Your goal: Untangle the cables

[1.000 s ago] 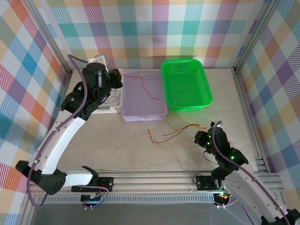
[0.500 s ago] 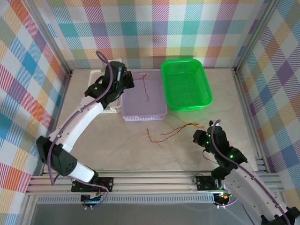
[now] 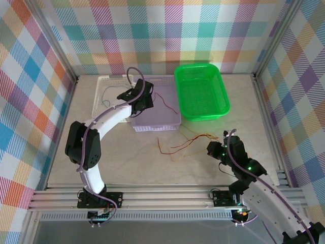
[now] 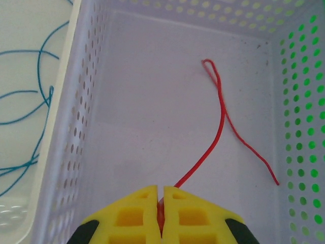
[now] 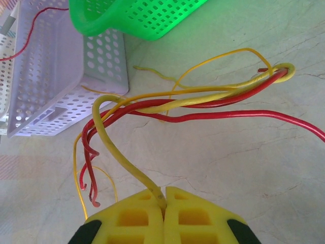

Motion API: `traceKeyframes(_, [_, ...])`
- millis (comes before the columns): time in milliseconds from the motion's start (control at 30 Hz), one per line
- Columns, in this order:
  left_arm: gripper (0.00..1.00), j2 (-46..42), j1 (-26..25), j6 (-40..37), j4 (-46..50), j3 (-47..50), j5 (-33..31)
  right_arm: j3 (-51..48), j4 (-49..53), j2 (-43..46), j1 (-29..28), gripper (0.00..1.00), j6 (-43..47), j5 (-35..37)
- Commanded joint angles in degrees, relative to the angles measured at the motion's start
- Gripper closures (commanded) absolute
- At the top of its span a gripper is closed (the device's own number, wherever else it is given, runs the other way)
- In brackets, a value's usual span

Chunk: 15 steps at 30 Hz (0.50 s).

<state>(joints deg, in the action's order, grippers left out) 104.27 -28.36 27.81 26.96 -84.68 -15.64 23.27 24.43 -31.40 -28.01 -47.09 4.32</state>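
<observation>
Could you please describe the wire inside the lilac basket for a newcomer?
Left of the bright green plastic basket sits a pale lilac perforated plastic basket. Inside is one thin red wire, alone there, unlike the red-and-yellow tangle on the table.

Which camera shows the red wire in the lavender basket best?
Left wrist: the red wire runs whole from the shut left gripper to its loop and free end. Top external shows a faint thread; right wrist catches a short piece.

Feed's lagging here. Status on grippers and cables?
Left gripper shut on red cable in tray. Right gripper shut on yellow cable; bundle tangled on table. Nothing blocking.
</observation>
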Motion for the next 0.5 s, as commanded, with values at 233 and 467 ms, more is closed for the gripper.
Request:
traceKeyframes(233, [1.00,9.20,-1.68,1.37,2.67,-2.03,0.84,2.48,-1.51,0.16,0.41,1.00,1.57,-2.59])
traceKeyframes(467, [0.84,8.97,-1.70,1.19,3.88,-2.52,0.77,3.21,-1.03,0.13,0.41,1.00,2.05,-3.24])
